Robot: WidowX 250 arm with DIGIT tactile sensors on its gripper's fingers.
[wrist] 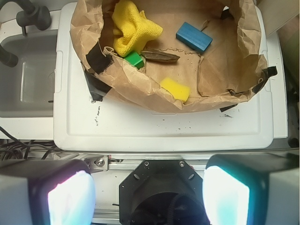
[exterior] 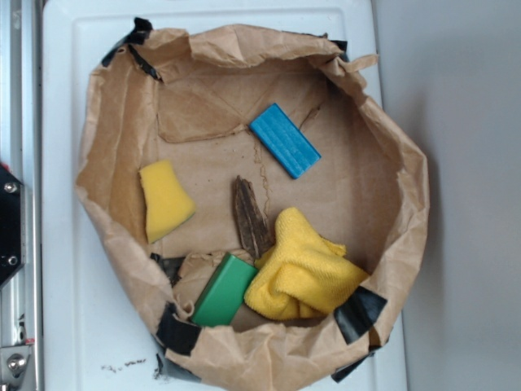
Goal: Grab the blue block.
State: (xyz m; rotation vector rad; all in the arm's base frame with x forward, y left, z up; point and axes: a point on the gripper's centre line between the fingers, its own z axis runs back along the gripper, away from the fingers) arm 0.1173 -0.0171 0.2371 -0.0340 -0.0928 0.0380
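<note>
Gripper [wrist: 149, 190] hangs with jaws spread wide, well outside the paper bag [wrist: 140, 86], whose floor holds the blue block [wrist: 193, 37].

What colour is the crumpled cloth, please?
The cloth is yellow, clearest in the exterior view.

Green block [exterior: 223, 291] is lying against the yellow cloth [exterior: 303, 273], mostly in plain sight in the exterior view, bag wall [wrist: 140, 84] hiding most of it in the wrist view. Gripper fingers [wrist: 70, 197] are showing blurred and cut off by the bottom edge. Sink [wrist: 28, 79] is running off the left edge.
</note>
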